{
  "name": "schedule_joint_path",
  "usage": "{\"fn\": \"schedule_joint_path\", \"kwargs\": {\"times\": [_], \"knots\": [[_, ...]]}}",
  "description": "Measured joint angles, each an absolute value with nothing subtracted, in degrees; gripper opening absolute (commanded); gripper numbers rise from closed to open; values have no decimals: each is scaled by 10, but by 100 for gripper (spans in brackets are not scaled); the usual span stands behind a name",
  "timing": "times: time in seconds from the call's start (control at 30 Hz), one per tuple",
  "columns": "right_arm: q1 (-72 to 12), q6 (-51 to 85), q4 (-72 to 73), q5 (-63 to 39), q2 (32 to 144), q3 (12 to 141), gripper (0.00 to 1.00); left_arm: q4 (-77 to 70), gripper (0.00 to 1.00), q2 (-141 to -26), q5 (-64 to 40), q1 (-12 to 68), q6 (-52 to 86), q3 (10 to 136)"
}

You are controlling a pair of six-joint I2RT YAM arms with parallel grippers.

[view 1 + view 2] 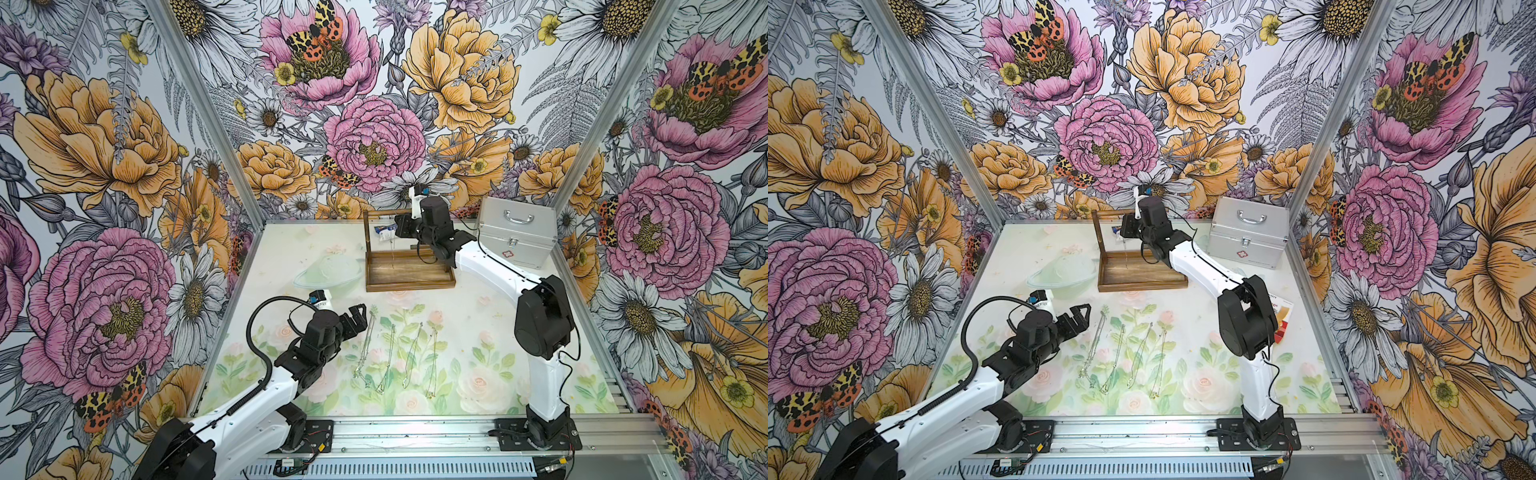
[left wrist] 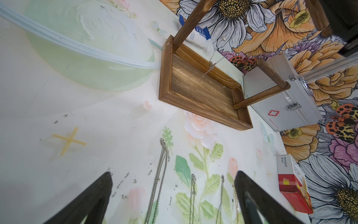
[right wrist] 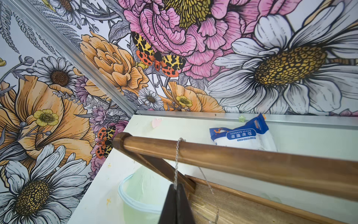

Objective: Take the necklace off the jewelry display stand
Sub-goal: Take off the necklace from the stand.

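The brown wooden jewelry display stand sits at the back middle of the table, its tray base under a top rod. A thin silver necklace hangs over that rod and dangles toward the tray. My right gripper is just below the rod, shut on the necklace's chain. My left gripper is open and empty, low over the front left of the table. Several other necklaces lie in a row beside it.
A silver metal case stands at the back right. A pale green bowl lies left of the stand. A gauze bandage packet lies behind the stand. A red and white box sits by the right wall.
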State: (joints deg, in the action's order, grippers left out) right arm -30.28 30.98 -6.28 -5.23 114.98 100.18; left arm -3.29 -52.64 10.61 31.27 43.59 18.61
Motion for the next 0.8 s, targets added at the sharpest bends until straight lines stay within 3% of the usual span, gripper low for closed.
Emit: {"fn": "schedule_joint_path", "kwargs": {"times": [0.8], "knots": [[-178,300,-49,-45,1024,854,0,-33,99,-539,99,312,436,186]]}}
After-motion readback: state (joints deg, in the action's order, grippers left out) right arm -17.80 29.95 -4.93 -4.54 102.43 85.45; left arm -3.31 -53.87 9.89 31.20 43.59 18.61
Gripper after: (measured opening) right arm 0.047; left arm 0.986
